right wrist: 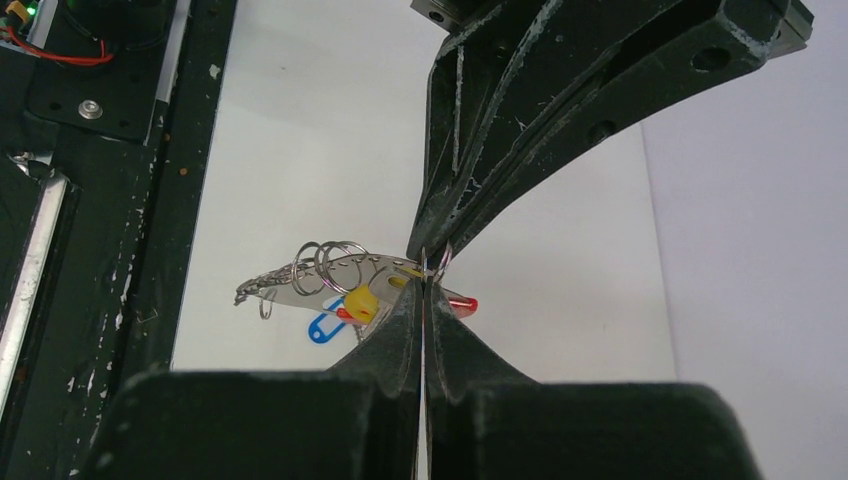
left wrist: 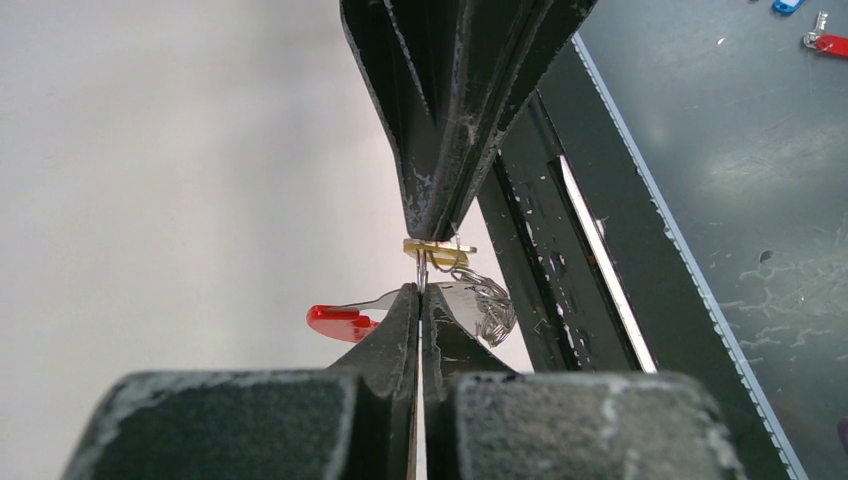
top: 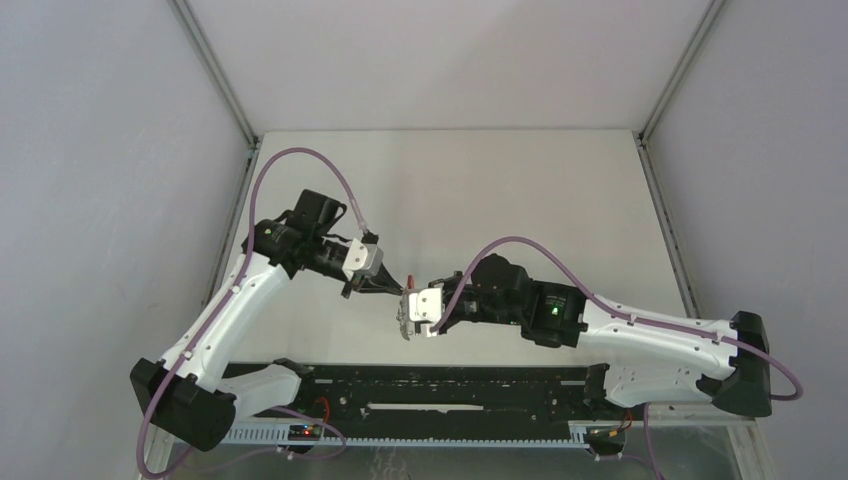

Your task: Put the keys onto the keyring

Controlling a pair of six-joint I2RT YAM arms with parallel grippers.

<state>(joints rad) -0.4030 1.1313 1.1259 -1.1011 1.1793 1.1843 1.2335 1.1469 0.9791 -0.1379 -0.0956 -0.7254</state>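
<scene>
Right claw (right wrist: 425,280) clamped on yellow key, long axis crosswise to the claw. Left claw (left wrist: 420,290) pinched shut, tip holding keyring just beside.

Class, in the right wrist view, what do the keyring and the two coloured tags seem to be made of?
Keyring: probably metal, polished grey, judging by its bright glints and thin wire loops. Yellow tag and blue tag: likely plastic, opaque, evenly coloured, with a smooth, softly glossy surface.
</scene>
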